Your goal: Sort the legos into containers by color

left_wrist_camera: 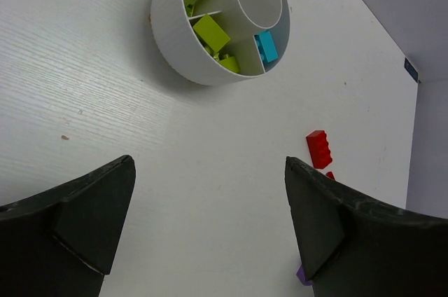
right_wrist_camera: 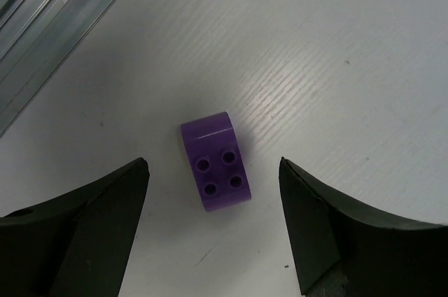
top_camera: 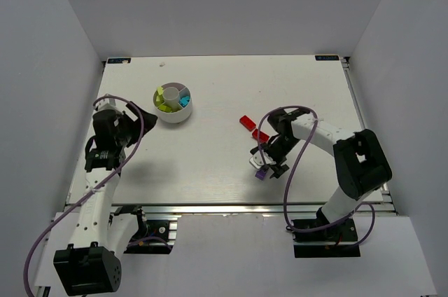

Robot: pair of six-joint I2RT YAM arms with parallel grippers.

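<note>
showing the right hand [top_camera: 267,164] poised over a purple lego [right_wrist_camera: 215,164], its two fingers spread wide on either side and touching neither wall. the brick lies on the surface [right_wrist_camera: 336,66], centred in the gap, four studs showing, turned slightly off the fingers' line. judged light, rigid and smooth-sided, it is best pinched low across two opposite flat walls, lest it twist or squirt free. the left hand [left_wrist_camera: 210,195], likewise spread and empty, hangs near the dish [left_wrist_camera: 168,45].
</note>
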